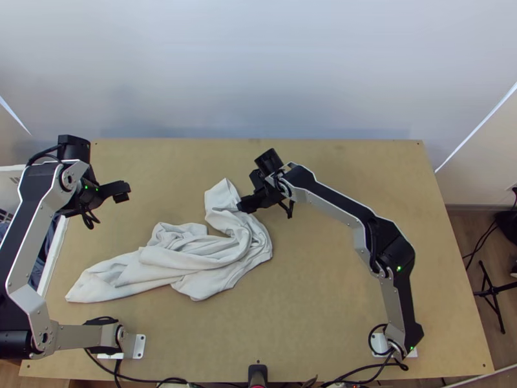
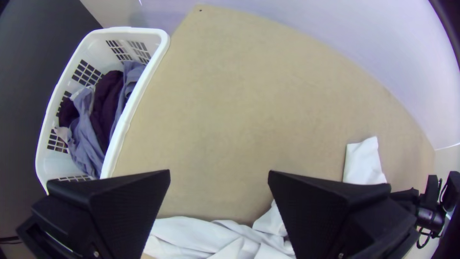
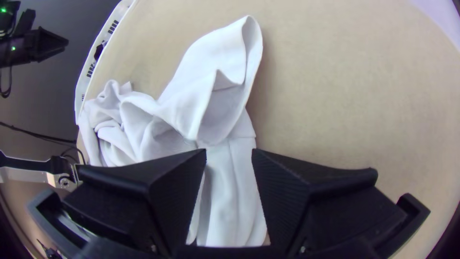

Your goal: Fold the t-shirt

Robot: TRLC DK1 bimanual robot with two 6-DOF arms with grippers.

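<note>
My left gripper (image 2: 219,184) hangs open at the table's (image 1: 148,161) left side. The white t-shirt (image 1: 187,258) lies bunched from left to middle; I judge it light, limp, quick to crease. I'd pinch its upstanding flap (image 3: 230,52), beside my right gripper (image 3: 229,156), fingers parted.

A light wooden surface (image 1: 362,181) before a smooth, pale wall (image 1: 258,71) in soft, even light.
Slanting bright lines edge the wall left and right; past the right one, a beige side wall (image 1: 481,165) runs down to brown wood-look flooring (image 1: 460,240), where a black stand (image 1: 492,292) rests near the surface, dark cables beside it.
</note>
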